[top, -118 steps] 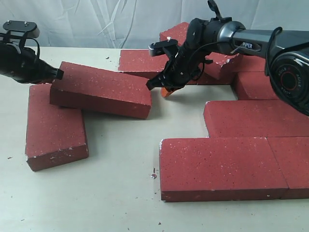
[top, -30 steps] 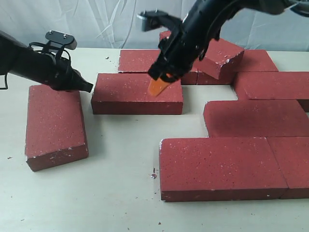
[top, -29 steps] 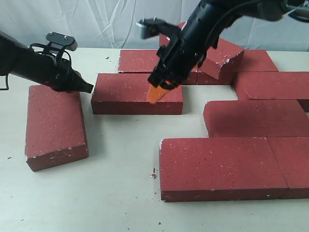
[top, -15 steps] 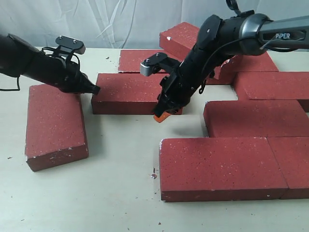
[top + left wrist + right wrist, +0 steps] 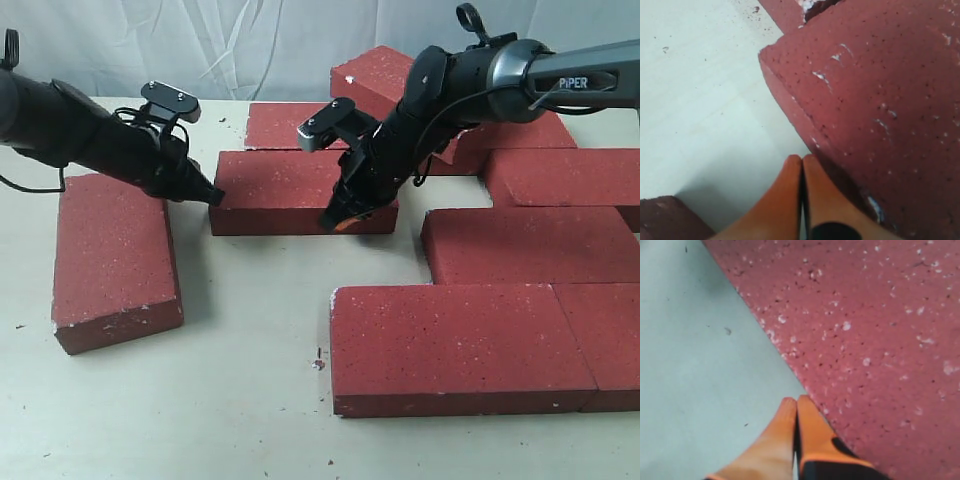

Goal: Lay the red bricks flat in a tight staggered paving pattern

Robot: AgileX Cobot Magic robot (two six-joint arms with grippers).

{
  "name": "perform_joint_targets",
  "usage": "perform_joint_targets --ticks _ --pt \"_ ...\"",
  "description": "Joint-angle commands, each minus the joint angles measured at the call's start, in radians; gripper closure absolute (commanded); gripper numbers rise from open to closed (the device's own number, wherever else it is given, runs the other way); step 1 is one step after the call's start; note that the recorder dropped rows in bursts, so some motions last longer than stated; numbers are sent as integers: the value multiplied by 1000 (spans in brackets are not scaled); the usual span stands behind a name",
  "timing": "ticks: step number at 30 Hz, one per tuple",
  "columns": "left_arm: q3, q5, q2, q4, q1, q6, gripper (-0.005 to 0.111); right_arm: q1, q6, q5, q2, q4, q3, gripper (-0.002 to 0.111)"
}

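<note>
The middle brick (image 5: 290, 185) had slid a little to the right within the last second. It was nearer to the paved rows (image 5: 520, 245), but a gap remained between them. It lay flat on the tabletop (image 5: 240, 380), no longer leaning on the left brick (image 5: 110, 250) as some seconds before. The left fingers (image 5: 212, 196), pressed together, touched its left end and seemed to push it. The right fingers (image 5: 338, 217), also pressed together and empty, had come down from above the brick to its front edge near the right corner — probably to guide it. The step looked half done: the brick was not yet tight against the rows.
</note>
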Motion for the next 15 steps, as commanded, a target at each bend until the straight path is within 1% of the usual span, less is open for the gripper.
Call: perform_joint_targets --ticks 1,5,15 --pt "-5 -25 1 -16 -6 -5 107 -2 31 -54 -2 -5 5 109" --pt "-5 -24 1 -39 -6 -5 107 -2 50 -79 -2 -5 5 109" --pt "-5 -24 1 -39 -6 -5 107 -2 52 59 -63 -6 5 109"
